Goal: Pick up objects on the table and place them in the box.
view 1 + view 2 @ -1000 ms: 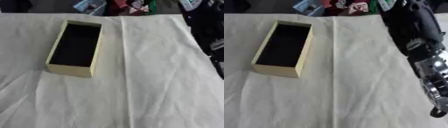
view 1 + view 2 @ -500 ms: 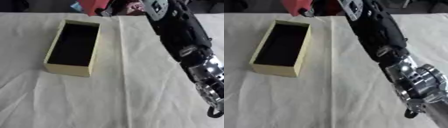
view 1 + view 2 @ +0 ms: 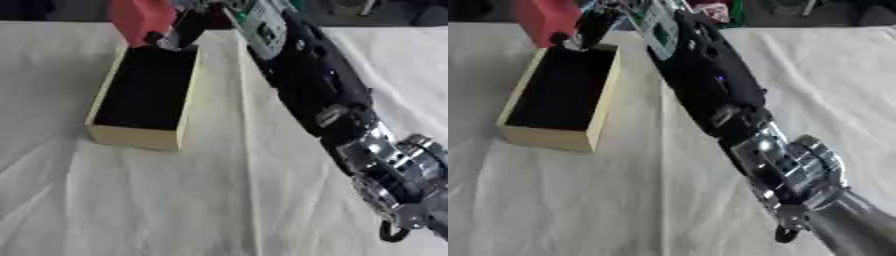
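Red block (image 3: 140,19) sits pinched in the dark fingers (image 3: 179,34) of the right hand (image 3: 597,24), which curl against its right face and lower corner. It hangs just above the far end of the box (image 3: 105,132), over the rim on the fingers' left, and I cannot tell whether it touches that rim. Below the fingers lies the box's dark interior; its pale yellow walls run toward the camera from there. Outward from the hand, the wrist carries a light grey panel, then the black forearm slants down and to the right across the white cloth (image 3: 219,200), ending in silver joints at the lower right corner. Only 1 arm shows. The right eye view shows more of the silver elbow and the arm's grey upper segment; the left eye view shows more of the block's top and less cloth right of the arm.
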Robot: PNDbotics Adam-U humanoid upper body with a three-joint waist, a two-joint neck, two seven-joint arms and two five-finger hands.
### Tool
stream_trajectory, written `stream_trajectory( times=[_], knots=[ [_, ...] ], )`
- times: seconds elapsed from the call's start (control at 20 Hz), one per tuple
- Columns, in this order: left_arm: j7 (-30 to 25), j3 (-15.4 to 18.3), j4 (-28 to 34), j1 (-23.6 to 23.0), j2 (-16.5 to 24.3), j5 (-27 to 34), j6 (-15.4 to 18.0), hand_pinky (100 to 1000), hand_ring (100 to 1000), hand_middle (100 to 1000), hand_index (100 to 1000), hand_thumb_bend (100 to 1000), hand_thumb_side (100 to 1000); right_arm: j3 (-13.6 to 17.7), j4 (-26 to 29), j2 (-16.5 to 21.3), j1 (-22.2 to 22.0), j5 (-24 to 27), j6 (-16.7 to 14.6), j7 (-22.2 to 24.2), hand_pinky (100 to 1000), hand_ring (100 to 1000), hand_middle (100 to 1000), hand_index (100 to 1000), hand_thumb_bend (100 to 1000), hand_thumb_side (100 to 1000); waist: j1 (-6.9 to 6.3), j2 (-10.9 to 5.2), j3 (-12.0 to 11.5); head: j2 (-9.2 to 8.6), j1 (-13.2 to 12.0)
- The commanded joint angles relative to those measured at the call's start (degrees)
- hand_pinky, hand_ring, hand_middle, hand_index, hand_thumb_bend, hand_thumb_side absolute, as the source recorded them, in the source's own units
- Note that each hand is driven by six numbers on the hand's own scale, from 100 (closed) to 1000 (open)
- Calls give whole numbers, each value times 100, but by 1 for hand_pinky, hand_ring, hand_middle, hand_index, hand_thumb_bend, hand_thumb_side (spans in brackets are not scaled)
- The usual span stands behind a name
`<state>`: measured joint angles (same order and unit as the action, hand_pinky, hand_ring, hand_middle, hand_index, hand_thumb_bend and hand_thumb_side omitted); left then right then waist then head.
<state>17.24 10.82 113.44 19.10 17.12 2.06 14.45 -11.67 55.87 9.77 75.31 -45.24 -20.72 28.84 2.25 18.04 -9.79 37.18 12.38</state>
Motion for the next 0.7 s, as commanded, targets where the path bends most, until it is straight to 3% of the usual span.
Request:
stream_trajectory(
  times=[0.05,0.6,0.7],
  knots=[
    [-28,3,116,87,52,29,5,577,554,542,688,100,112,23,-107,-36,60,-194,23,-66,773,695,515,462,100,100,66,-89,-25,-21,42],
    [-19,32,116,89,8,20,1,577,553,541,687,100,117,119,-590,-47,-143,-618,40,-328,771,698,520,470,100,100,74,10,-78,-80,43],
    [-22,36,116,84,3,19,-2,576,553,541,687,100,118,100,-631,-48,-168,-645,11,-266,778,716,561,532,100,100,70,21,-86,-79,45]
  ],
)
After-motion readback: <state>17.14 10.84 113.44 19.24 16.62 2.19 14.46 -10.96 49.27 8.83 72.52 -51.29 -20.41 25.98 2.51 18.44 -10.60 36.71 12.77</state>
